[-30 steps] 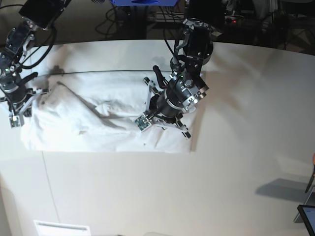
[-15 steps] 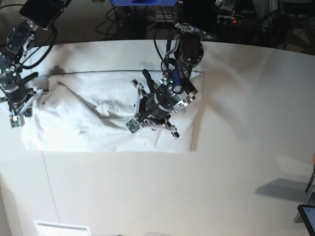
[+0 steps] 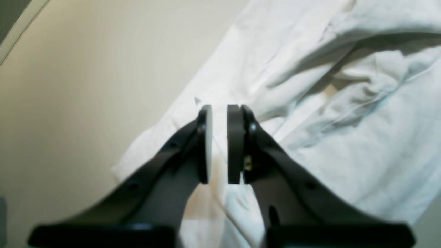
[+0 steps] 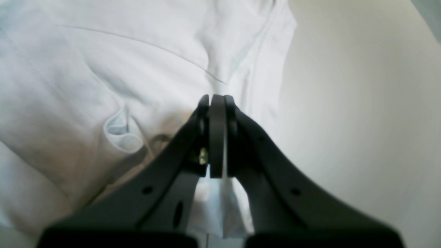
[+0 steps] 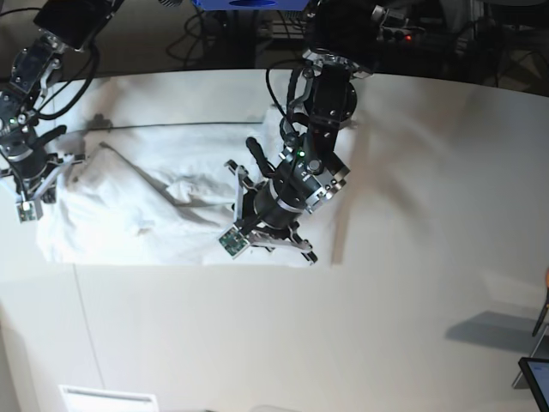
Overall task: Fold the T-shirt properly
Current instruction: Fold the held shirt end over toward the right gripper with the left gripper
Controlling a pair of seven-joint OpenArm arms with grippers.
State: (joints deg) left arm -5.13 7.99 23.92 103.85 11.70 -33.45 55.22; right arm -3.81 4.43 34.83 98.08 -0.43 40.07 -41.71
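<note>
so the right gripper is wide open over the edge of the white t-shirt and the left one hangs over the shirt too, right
Not quite. The right gripper is shut, not wide open; the right wrist view shows its jaws pressed together over the edge of the T-shirt. The rest holds: the left gripper hangs over the shirt too.

Off-white bench [image 5: 412,283] with a curved far edge, plus a thin seam line running down near its left side. Behind it there's a dark jumble of cables [image 5: 214,39] and a blue thing [image 5: 247,4] at the top. Bottom right corner shows a dark tablet-looking screen [image 5: 536,378], cut off.
</note>
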